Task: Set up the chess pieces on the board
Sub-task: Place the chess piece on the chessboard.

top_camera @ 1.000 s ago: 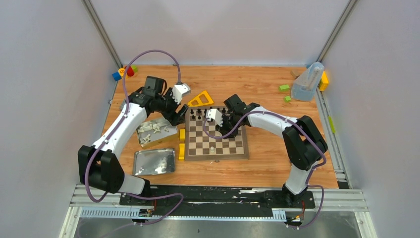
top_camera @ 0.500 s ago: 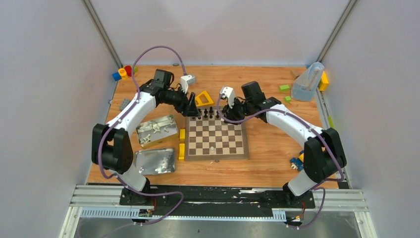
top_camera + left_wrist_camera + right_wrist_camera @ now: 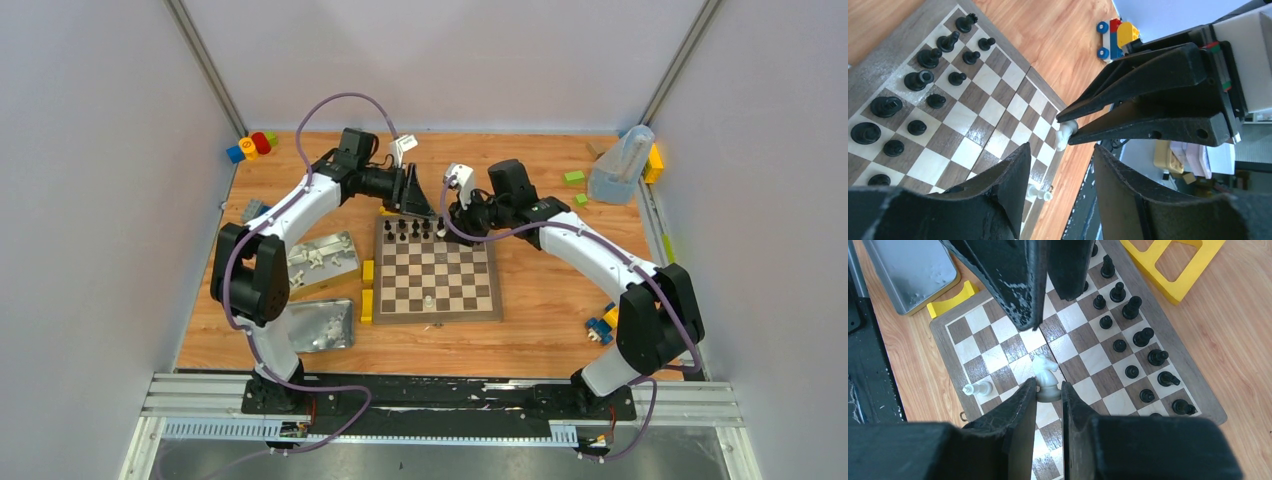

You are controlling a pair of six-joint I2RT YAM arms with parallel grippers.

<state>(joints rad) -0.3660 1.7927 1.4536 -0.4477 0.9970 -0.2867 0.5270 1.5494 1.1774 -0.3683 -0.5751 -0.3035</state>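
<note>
While pinching the white knight (image 3: 1045,371) by its base, high above the far edge of the board (image 3: 460,317), hold right gripper (image 3: 1049,388) steady. Probably a handover: ease left gripper (image 3: 1060,150), half open and empty, squarely around the horse's head just beside. Close firmly before letting go on the right. Stay well clear of black pieces (image 3: 918,80) standing in the board's far two rows; avoid tipping any.
</note>
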